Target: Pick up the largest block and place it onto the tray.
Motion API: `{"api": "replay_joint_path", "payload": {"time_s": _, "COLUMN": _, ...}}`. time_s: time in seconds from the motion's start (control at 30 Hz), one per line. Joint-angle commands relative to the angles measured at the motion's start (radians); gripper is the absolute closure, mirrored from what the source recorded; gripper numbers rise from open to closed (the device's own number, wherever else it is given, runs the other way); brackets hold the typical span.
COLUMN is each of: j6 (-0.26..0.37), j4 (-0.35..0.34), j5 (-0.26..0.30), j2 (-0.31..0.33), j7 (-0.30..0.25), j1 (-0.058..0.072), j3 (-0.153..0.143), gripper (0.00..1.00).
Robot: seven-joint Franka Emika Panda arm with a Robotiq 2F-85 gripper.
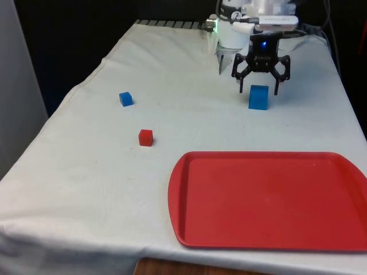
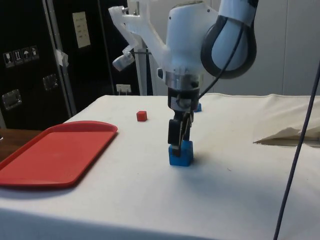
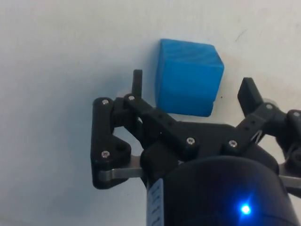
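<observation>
I have the black two-finger hand (image 1: 259,87) low over the large blue cube-shaped block (image 1: 258,97), fingers spread apart, one on each side and not gripping. The block sits on the white-clothed tabletop (image 1: 86,172), well beyond the flat red plastic tray (image 1: 269,200). A small blue cube (image 1: 126,98) and small red cube (image 1: 145,137) lie well apart toward the front view's left

Your white-clothed worktop (image 1: 86,189) carries a flat red plastic tray (image 1: 269,200) at lower right, a small red cube (image 1: 145,137) and small blue cube (image 1: 126,99) at centre left, and a larger blue cube (image 1: 258,97) at upper right.
</observation>
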Motion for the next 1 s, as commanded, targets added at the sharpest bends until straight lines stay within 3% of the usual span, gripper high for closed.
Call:
{"api": "replay_joint_path", "payload": {"time_s": 0.0, "j6": 0.021, "j4": -0.006, "j5": 0.003, "j2": 0.007, "j7": 0.007, "j1": 0.001, "j3": -0.001, "gripper": 0.02}}
{"api": "replay_joint_path", "payload": {"time_s": 0.07, "j6": 0.028, "j4": -0.008, "j5": 0.003, "j2": 0.013, "j7": 0.010, "j1": 0.001, "j3": -0.001, "gripper": 0.20}}
{"api": "replay_joint_path", "payload": {"time_s": 0.23, "j6": 0.032, "j4": -0.009, "j5": 0.002, "j2": 0.020, "j7": 0.016, "j1": 0.000, "j3": -0.001, "gripper": 0.78}}
{"api": "replay_joint_path", "payload": {"time_s": 0.27, "j6": 0.032, "j4": -0.009, "j5": 0.002, "j2": 0.021, "j7": 0.016, "j1": 0.000, "j3": -0.001, "gripper": 0.93}}
{"api": "replay_joint_path", "payload": {"time_s": 0.3, "j6": 0.033, "j4": -0.010, "j5": 0.002, "j2": 0.021, "j7": 0.017, "j1": 0.000, "j3": -0.001, "gripper": 1.00}}
{"api": "replay_joint_path", "payload": {"time_s": 0.53, "j6": 0.016, "j4": -0.004, "j5": 0.000, "j2": 0.019, "j7": 0.015, "j1": -0.001, "j3": 0.000, "gripper": 1.00}}
{"api": "replay_joint_path", "payload": {"time_s": 0.57, "j6": 0.036, "j4": -0.012, "j5": 0.002, "j2": 0.022, "j7": 0.018, "j1": -0.001, "j3": -0.001, "gripper": 1.00}}
{"api": "replay_joint_path", "payload": {"time_s": 0.73, "j6": 0.029, "j4": -0.001, "j5": -0.009, "j2": 0.008, "j7": 0.042, "j1": 0.010, "j3": -0.016, "gripper": 1.00}}
{"api": "replay_joint_path", "payload": {"time_s": 0.77, "j6": 0.026, "j4": -0.001, "j5": 0.000, "j2": 0.013, "j7": 0.027, "j1": -0.001, "j3": 0.000, "gripper": 1.00}}
{"api": "replay_joint_path", "payload": {"time_s": 0.8, "j6": 0.028, "j4": 0.000, "j5": -0.011, "j2": 0.004, "j7": 0.048, "j1": 0.012, "j3": -0.018, "gripper": 1.00}}
{"api": "replay_joint_path", "payload": {"time_s": 0.97, "j6": 0.014, "j4": 0.005, "j5": -0.022, "j2": -0.027, "j7": 0.078, "j1": 0.010, "j3": -0.020, "gripper": 1.00}}
